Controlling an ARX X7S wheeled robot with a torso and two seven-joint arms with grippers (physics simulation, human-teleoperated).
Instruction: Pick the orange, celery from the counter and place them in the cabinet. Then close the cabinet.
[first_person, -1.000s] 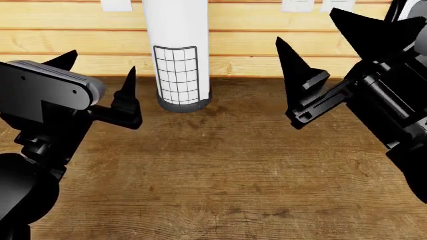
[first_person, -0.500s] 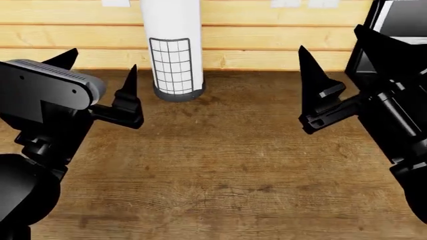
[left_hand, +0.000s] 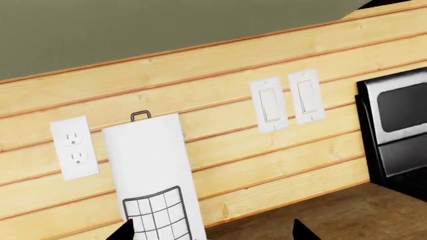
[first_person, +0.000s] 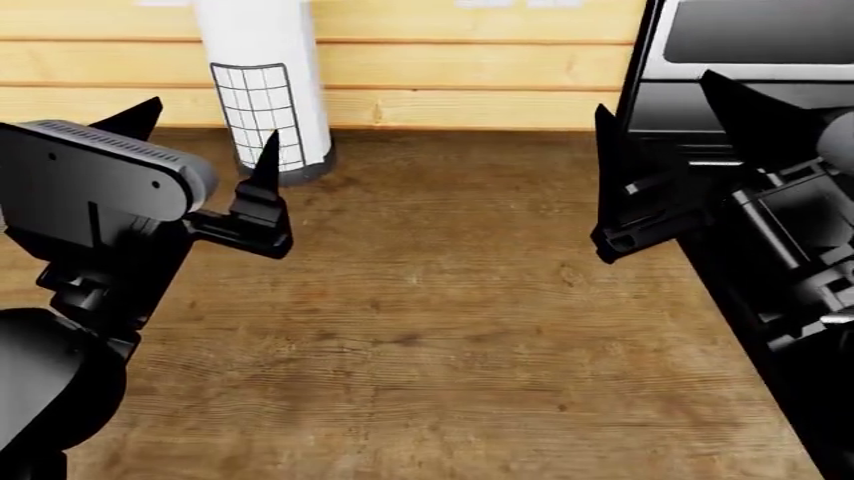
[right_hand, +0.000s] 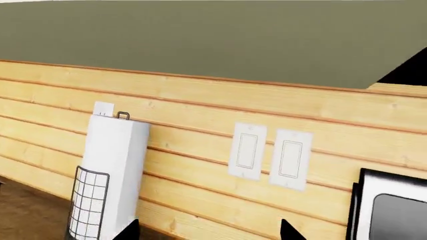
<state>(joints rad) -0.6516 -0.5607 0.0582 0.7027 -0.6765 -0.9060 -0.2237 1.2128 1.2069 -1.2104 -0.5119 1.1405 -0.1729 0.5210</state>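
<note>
The orange, the celery and the cabinet are out of view in every frame. The brown wood-grain counter (first_person: 441, 330) fills the head view. My left gripper (first_person: 200, 130) hangs over its left part, open, with nothing between its pointed fingers. My right gripper (first_person: 658, 100) hangs over the right part, also open and empty, close in front of a black appliance (first_person: 747, 60). In the left wrist view the left gripper (left_hand: 212, 231) shows only its two tips, set wide apart. Only the two spread tips of the right gripper (right_hand: 209, 231) show in the right wrist view.
A white paper towel roll in a wire holder (first_person: 260, 90) stands at the back left against the plank wall. The black appliance (left_hand: 397, 135) with a grey window stands at the back right. The wall carries an outlet (left_hand: 72, 147) and two switches (right_hand: 267, 152).
The head view has swung right: the paper towel roll slid left in the picture and the black appliance now shows more at right. Both grippers stay open.
</note>
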